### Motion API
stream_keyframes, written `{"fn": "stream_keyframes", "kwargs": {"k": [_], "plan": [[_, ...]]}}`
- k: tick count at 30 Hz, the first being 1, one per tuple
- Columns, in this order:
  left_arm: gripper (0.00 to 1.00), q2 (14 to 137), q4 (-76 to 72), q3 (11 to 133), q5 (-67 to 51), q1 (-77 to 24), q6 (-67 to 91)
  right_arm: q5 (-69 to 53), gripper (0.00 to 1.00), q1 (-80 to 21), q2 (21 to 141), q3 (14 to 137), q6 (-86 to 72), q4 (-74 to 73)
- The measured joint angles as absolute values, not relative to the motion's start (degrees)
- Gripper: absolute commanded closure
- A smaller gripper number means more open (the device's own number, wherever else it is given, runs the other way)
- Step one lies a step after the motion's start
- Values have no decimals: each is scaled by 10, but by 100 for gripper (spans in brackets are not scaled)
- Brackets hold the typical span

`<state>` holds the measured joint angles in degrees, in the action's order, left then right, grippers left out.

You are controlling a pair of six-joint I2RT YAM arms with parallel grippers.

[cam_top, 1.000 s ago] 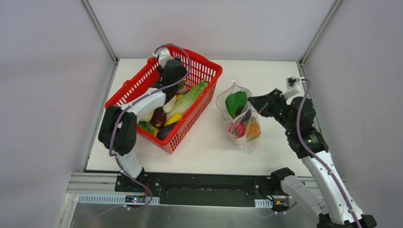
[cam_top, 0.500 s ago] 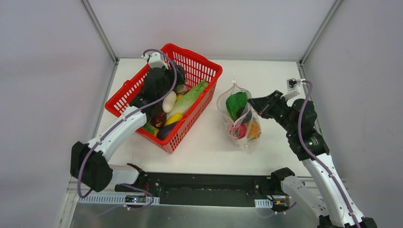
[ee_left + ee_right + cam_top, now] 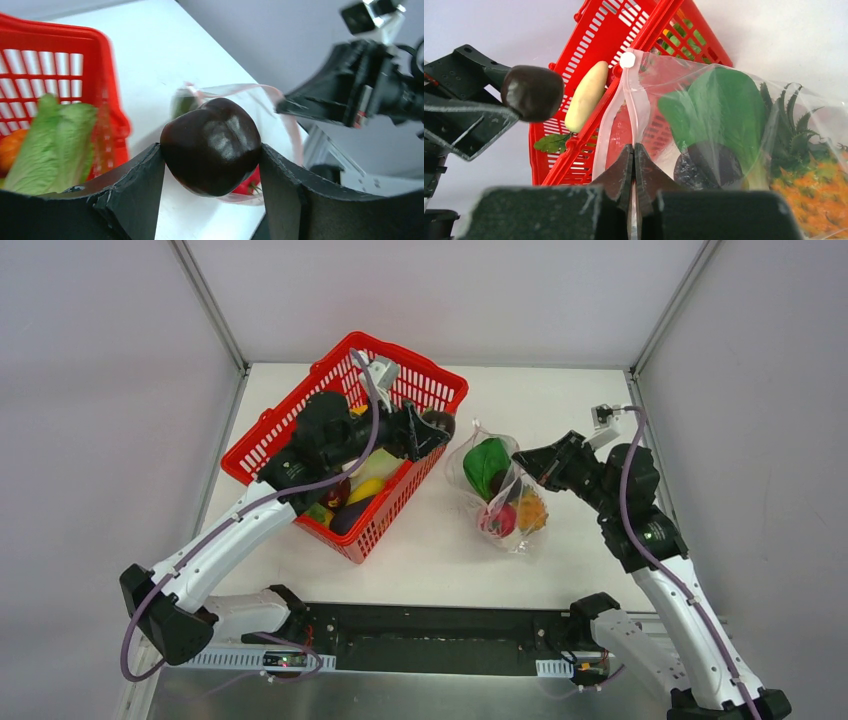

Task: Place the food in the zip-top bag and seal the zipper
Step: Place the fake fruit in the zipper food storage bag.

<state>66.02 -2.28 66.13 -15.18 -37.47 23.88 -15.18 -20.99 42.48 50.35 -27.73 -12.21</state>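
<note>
**Item 1, zip-top bag** (image 3: pixel 503 495): Lay on the tabletop (image 3: pixel 580 390), its mouth raised and open toward the red basket (image 3: pixel 400 495). Its long axis ran from the mouth at the far end to the closed bottom at the near end. Already inside: green leafy vegetable (image 3: pixel 487 460), red fruit (image 3: pixel 497 520), orange pineapple (image 3: pixel 532 510).

**Item 2, zipper** (image 3: pixel 628 102): Pink strip along the bag's mouth. It was unsealed, the two sides parted in a loop.

**Item 3, right gripper** (image 3: pixel 525 462): Stood at the bag's mouth edge, on the side away from the basket. The fingers were together and clamped on the mouth edge at the zipper, holding it up.

**Item 4, left gripper** (image 3: pixel 211 150): Hung just beside the bag's mouth, on its basket side. The fingers were clamped on a dark purple food piece (image 3: pixel 211 146), round and glossy, one pad on each flank.

**Item 5, governing relation:** The bag's mouth lay straight ahead of the held piece, close by but not yet under it. The left arm was the nearer carrier. Judged next: a short advance over the opening, then release.

**Item 6, remainder:** A white radish (image 3: pixel 585 97) and other food stayed in the basket, beyond the bag's mouth.
</note>
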Motion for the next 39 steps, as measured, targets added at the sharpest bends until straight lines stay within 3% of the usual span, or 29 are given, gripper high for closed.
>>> {"fn": "stream_keyframes", "kwargs": {"k": [10, 22, 28, 32, 37, 39], "plan": [[99, 736, 129, 791, -180, -495, 136, -180, 100, -210, 437, 503, -296, -113], [90, 787, 218, 810, -193, -515, 96, -181, 100, -210, 430, 503, -302, -102], [69, 822, 229, 838, -189, -528, 95, -185, 100, -210, 421, 503, -307, -97], [49, 838, 232, 862, -190, -529, 95, -185, 100, -210, 415, 503, -307, -97], [36, 863, 268, 904, -191, -529, 91, -185, 100, -210, 411, 502, -307, -96], [26, 868, 281, 910, -191, -529, 86, -185, 100, -210, 410, 501, -307, -96]]}}
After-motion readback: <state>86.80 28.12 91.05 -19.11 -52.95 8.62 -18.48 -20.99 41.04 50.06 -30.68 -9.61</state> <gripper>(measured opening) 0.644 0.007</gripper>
